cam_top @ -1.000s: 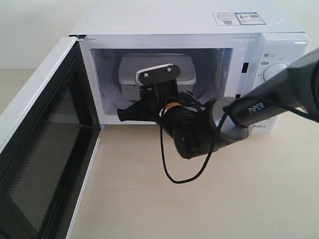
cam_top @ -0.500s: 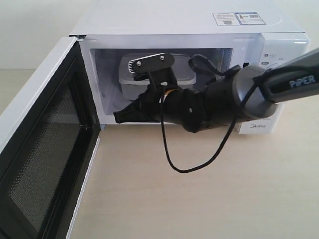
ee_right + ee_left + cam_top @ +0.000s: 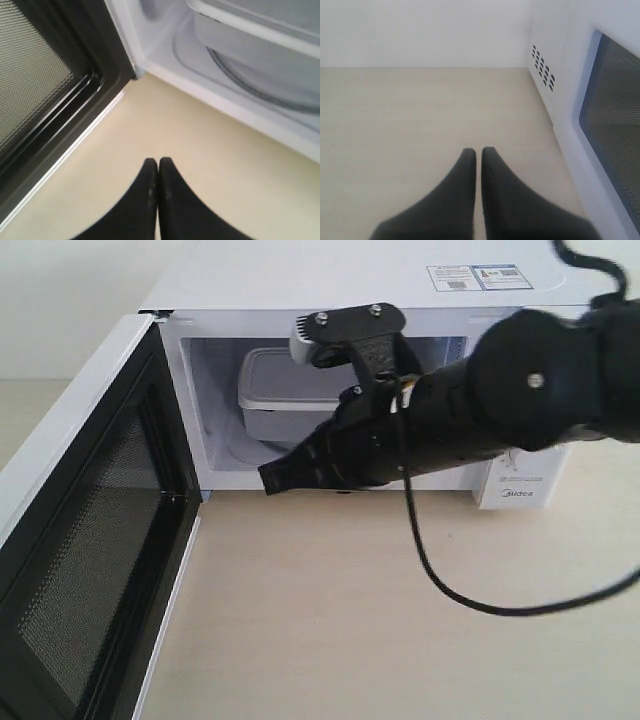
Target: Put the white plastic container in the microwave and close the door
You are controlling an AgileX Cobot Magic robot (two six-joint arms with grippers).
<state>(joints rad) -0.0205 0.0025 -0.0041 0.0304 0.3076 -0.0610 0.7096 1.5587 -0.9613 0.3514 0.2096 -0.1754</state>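
Observation:
The white plastic container (image 3: 280, 395) sits inside the microwave (image 3: 330, 285) on the glass turntable (image 3: 260, 92); the right wrist view shows its side (image 3: 260, 42). The door (image 3: 85, 530) hangs wide open at the left, its black inner face and mesh window (image 3: 30, 65) showing. My right gripper (image 3: 268, 480) is shut and empty, low in front of the cavity's opening, outside it, pointing toward the door; its tips (image 3: 158, 162) hover over the table. My left gripper (image 3: 477, 151) is shut with nothing in it, over bare table beside the door's outer face (image 3: 615, 115).
The right arm's body (image 3: 520, 400) covers the microwave's right panel and dials. A loose black cable (image 3: 450, 580) droops from it over the table in front. Vent holes (image 3: 542, 67) mark the microwave's side wall.
The right arm has risen and swung, its wrist lifting away from the container and out of the cavity. The container stays on the turntable. The door has not moved.

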